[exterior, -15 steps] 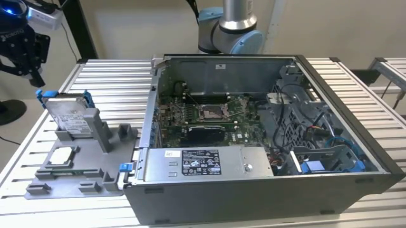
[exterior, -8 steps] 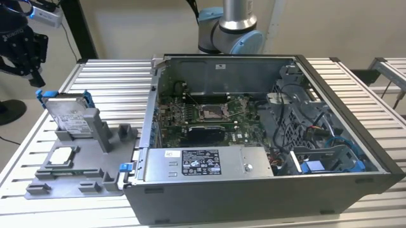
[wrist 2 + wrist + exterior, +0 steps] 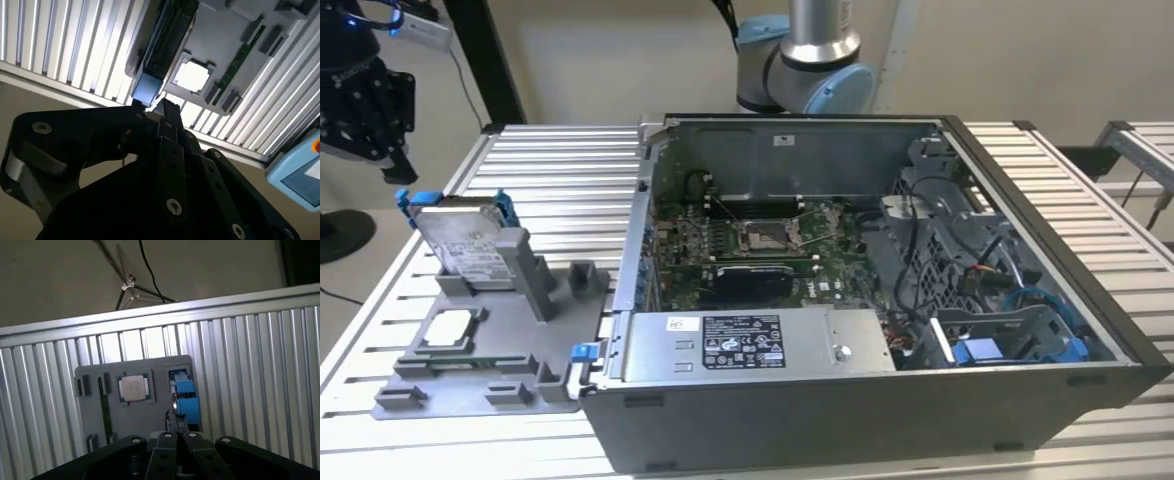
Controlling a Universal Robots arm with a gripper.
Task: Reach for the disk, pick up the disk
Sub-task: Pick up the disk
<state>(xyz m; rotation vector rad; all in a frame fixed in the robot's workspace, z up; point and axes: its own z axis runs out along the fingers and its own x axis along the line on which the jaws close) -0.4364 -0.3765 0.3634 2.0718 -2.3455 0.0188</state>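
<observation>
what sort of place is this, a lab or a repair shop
Probably a robotics lab bench rather than a shop: a robot arm stands behind a slatted aluminium table, where an opened desktop computer case sits beside a grey fixture tray holding the disk.

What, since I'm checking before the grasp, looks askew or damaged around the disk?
Nothing stands out: the disk stands on edge in the grey holder, no damage showing; the gripper hangs above it, apart.

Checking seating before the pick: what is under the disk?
The disk stands on edge in a slot of the grey holder, which lies on the slatted table. Its lower edge is hidden in the slot, so the contact there cannot be seen.
</observation>
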